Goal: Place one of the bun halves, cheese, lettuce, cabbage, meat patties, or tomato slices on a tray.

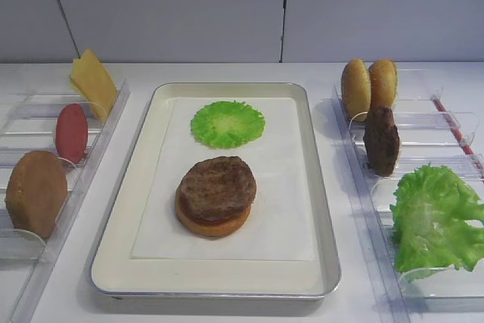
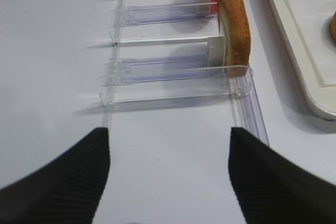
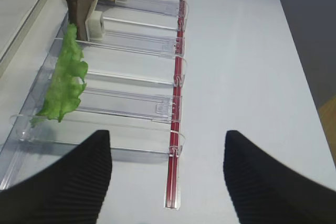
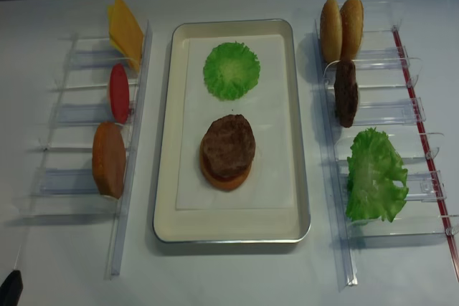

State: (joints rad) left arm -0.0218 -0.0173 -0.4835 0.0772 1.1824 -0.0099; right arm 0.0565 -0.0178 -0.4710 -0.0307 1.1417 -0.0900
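Note:
On the silver tray (image 1: 327,217) a meat patty (image 1: 218,185) lies on a bun half (image 1: 219,227). The cabbage (image 1: 228,123) lies flat behind them. In the left rack stand cheese (image 1: 92,81), a tomato slice (image 1: 71,132) and a bun half (image 1: 35,192). The right rack holds two bun halves (image 1: 368,85), a second meat patty (image 1: 381,140) and lettuce (image 1: 435,217). My left gripper (image 2: 169,135) hangs open and empty over bare table before the left rack. My right gripper (image 3: 168,137) hangs open and empty at the near end of the right rack.
Clear plastic racks (image 4: 79,177) (image 4: 401,198) flank the tray, the right one edged by a red strip (image 3: 176,108). A grey wall rises behind the table. A dark tip (image 4: 10,288) shows at the bottom left corner of the second overhead view.

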